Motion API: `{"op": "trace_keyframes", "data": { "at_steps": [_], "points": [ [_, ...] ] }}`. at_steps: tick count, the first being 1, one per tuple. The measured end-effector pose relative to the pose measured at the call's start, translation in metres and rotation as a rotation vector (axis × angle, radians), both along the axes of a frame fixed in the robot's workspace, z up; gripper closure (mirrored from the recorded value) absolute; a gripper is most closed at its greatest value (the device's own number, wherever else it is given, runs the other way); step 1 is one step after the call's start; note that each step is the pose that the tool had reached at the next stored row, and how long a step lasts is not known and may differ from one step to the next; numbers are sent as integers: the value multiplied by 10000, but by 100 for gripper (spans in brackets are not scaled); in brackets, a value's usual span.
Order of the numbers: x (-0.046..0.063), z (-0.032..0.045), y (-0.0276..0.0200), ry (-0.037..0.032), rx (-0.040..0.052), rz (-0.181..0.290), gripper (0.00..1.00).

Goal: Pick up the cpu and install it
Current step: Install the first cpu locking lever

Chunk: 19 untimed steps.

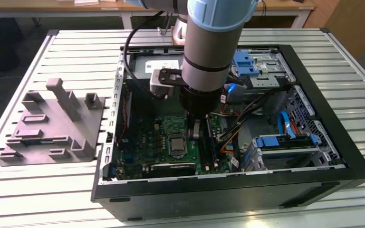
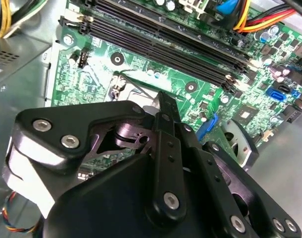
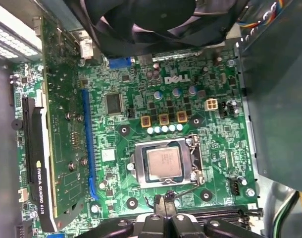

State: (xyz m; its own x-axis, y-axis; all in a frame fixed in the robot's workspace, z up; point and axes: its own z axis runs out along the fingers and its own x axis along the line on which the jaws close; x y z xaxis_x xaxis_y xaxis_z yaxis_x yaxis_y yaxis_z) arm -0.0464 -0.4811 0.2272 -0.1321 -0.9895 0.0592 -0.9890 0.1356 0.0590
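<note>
While the arm hung down into the open computer case (image 1: 334,156), its gripper (image 1: 195,130) sat low over the green motherboard (image 1: 154,135), just beside the socket on the exterior view's right. The fingers were closed, though in the second wrist view the gripper's black linkage (image 2: 166,163) hid the tips, and nothing could be seen between them.

Nearest the gripper lay the cpu (image 3: 164,163), a silvery square seated flat in the socket (image 3: 163,161). The metal frame ran round it, and the thin wire lever (image 3: 183,191) lay along the socket's edge closest to the fingers. From outside, the same chip showed as a small grey square (image 1: 177,142) on the board, apart from the gripper and not touched by it.

Beyond the socket stood a row of small capacitors (image 3: 165,129), then a round black fan (image 3: 141,22) at the far edge. A graphics card (image 3: 42,158) stood on edge in a blue slot (image 3: 87,144) to one side. Farther off — outside the case, on the slatted table (image 1: 360,71) — rested a grey fixture block (image 1: 49,126).
</note>
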Motion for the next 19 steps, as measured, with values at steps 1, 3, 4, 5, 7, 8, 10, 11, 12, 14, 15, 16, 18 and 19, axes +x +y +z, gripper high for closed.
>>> {"op": "trace_keyframes", "data": {
  "at_steps": [1,3,4,5,7,8,10,11,12,14,15,16,18,19],
  "points": [
    [0,-9,-2,0,1,36,89],
    [-2,-24,-15,0,0,125,89],
    [-2,-29,-20,0,0,156,89],
    [-3,-36,-24,-3,5,179,89],
    [-8,-53,-35,-5,11,250,89],
    [-10,-58,-42,-5,13,307,89],
    [-12,-64,-55,-6,12,433,89],
    [-13,-69,-57,-10,13,510,89],
    [-13,-74,-59,-15,13,598,89],
    [-13,-88,-61,-17,10,805,89],
    [-13,-100,-61,-18,10,889,89],
    [-15,-112,-61,-18,11,960,89],
    [-21,-138,-61,-19,11,1071,89],
    [-24,-154,-61,-20,11,1130,89]
  ]
}}
